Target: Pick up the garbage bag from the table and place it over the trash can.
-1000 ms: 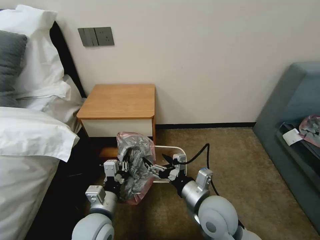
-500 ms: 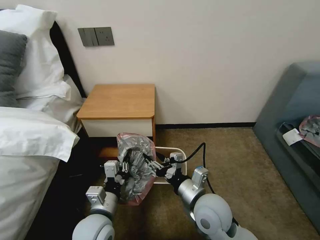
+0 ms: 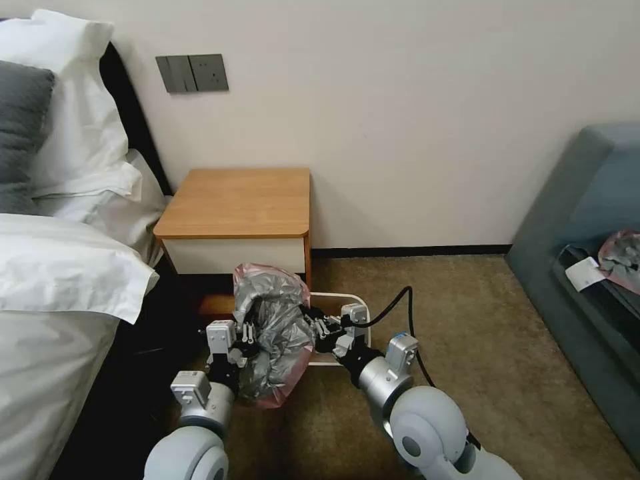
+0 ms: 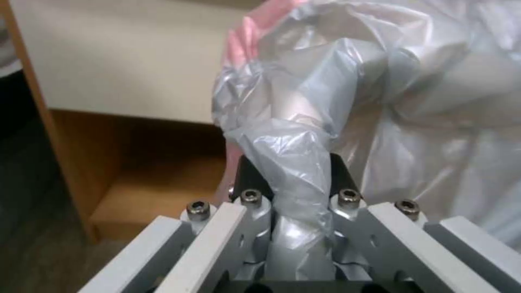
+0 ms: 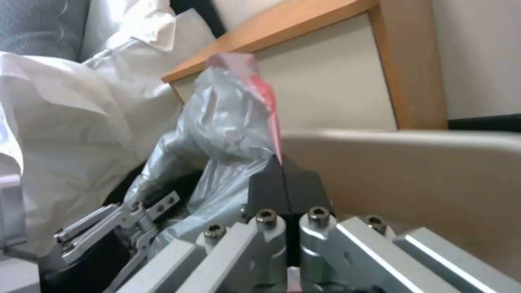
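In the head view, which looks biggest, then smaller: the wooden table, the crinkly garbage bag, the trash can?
1. The table looks biggest.
2. The garbage bag, held up between the left gripper and right gripper.
3. The trash can looks smallest, but the bag and gripper hide much of it, so its rank is unsure.

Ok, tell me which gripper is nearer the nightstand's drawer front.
Left. The left gripper, shut on the garbage bag, sits just below the drawer front; the right gripper pinches the bag's other side, over the trash can.
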Robot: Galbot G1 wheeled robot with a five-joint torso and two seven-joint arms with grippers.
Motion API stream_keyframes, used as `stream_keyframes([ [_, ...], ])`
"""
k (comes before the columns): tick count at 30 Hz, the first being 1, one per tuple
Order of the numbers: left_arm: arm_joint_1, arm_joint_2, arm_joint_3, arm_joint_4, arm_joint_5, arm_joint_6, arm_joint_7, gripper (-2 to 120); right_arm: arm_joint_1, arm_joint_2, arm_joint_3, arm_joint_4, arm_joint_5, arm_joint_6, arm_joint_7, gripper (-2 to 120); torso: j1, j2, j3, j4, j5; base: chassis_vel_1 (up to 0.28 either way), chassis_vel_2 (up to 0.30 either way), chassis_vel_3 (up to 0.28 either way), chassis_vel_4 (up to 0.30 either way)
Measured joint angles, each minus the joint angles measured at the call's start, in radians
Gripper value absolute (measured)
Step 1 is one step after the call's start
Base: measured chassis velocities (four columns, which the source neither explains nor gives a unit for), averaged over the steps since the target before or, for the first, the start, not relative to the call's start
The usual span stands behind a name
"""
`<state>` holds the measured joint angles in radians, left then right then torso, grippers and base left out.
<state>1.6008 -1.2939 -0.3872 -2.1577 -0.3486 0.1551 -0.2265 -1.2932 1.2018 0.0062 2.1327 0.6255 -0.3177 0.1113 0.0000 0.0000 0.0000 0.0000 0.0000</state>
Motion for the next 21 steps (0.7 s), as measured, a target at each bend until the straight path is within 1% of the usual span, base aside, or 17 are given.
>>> stream_keyframes([
  [5, -0.002, 0.001, -0.004, 0.016, -0.010, -0.005, -0.001, 9, -0.031, -0.023, 0.052, 0.009, -0.019, 0.030, -0.019, 0, 0.000, 0.000, 0.000, 0.0000, 0.0000, 0.000, 0.000, 0.000, 0.000],
  [12, -0.006, 0.001, -0.006, 0.018, -0.019, -0.007, -0.001, 9, -0.065, -0.047, 0.101, 0.014, -0.040, 0.055, -0.045, 0, 0.000, 0.000, 0.000, -0.0001, 0.0001, 0.000, 0.000, 0.000, 0.000],
  [15, -0.006, 0.006, -0.010, 0.018, -0.027, -0.011, -0.002, 9, -0.089, -0.066, 0.146, 0.018, -0.050, 0.076, -0.070, 0, 0.000, 0.000, 0.000, -0.0001, 0.0001, 0.000, 0.000, 0.000, 0.000],
  [21, -0.005, 0.014, -0.019, 0.016, -0.035, -0.014, -0.003, 9, -0.106, -0.091, 0.196, 0.022, -0.052, 0.086, -0.076, 0, 0.000, 0.000, 0.000, -0.0001, 0.0001, 0.000, 0.000, 0.000, 0.000],
])
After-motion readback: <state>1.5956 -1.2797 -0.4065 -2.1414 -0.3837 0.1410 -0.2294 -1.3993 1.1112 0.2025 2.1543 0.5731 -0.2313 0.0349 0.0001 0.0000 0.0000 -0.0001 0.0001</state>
